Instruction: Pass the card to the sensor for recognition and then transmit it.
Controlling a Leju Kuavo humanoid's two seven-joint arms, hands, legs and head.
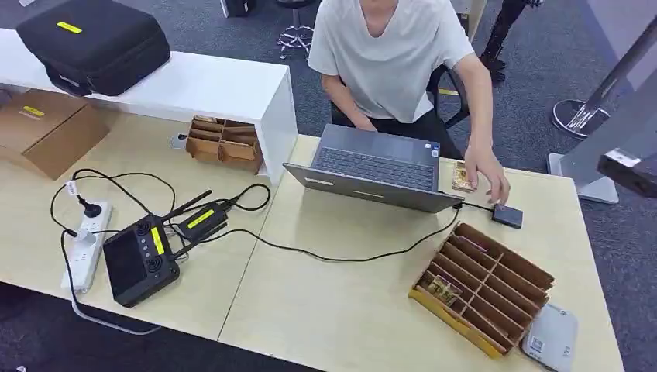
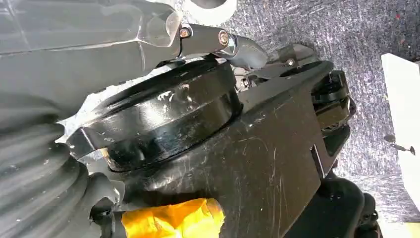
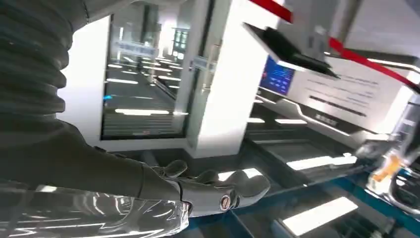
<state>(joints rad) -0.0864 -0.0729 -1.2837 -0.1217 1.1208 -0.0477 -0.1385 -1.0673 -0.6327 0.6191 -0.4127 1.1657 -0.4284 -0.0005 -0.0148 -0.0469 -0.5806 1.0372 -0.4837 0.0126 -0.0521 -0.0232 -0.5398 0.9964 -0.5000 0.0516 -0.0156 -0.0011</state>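
- A card [image 1: 463, 177] lies on the far right of the counter [image 1: 341, 310], beside a laptop [image 1: 377, 167].
- A person's hand [image 1: 488, 172] reaches over a small black sensor [image 1: 507, 215].
- Right hand [image 3: 218, 191] empty, fingers loosely extended.
- Left hand [image 2: 213, 42]: grip unclear.

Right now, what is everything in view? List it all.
laptop: one, grey, open, mid-table
card sensor: one, black, right of laptop
cards: two, gold, one beside laptop, one in near tray
divider trays: two, wooden, near right, under shelf
shelf: one, white, left
case: one, black, on shelf
cardboard box: one, brown, far left
power strip: one, white, left
controller: one, black, left
person: one, white shirt, behind laptop
right robot hand: grey, holding nothing
left robot hand: grey, grip unclear
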